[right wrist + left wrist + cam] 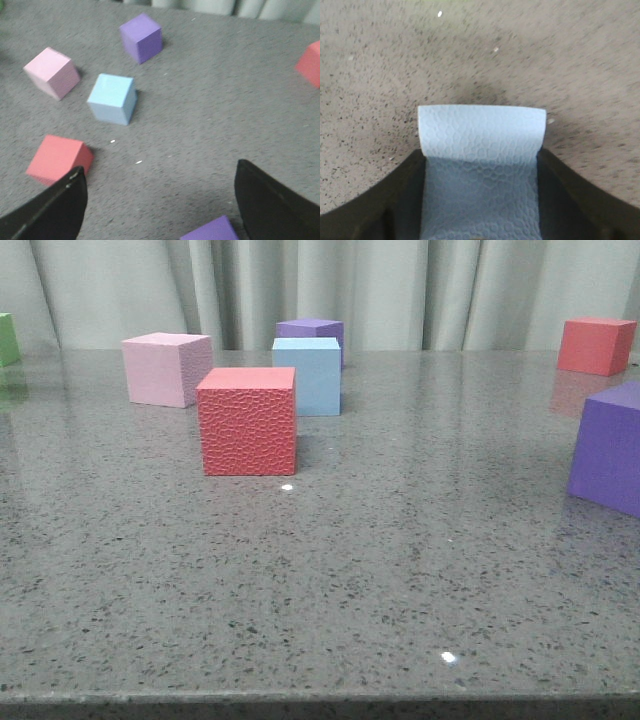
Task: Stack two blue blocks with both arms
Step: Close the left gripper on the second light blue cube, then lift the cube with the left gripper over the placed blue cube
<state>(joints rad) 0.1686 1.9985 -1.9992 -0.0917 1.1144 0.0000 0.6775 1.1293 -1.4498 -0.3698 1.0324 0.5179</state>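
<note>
A pale sky-blue foam-like cube (481,170) sits clamped between the dark fingers of the robot's left gripper (480,200), its dimpled face filling the left wrist view above blurred speckled stone; neither that arm nor its cube appears in the front view. The second pale sky-blue cube (307,375) rests on the grey speckled stone table (400,570), behind and just to the right of a textured red foam cube (247,420), in front of a purple cube (311,331) by the curtain, with a pale pink cube (166,368) to its left. The right gripper (160,200) hangs above the table with its black fingers (55,210) spread wide and nothing between them, the resting blue cube (112,98) well ahead of it and the corner of a larger-looking purple cube (212,232) close beneath.

The step in hand appears to be the carry: one blue cube is lifted, the other waits as the base. The next move likely calls for bringing the held cube over the resting one, squaring their faces and lowering until they touch before release. The red cube crowding the approach, and the soft foam's readiness to slide, are the probable hazards.
</note>
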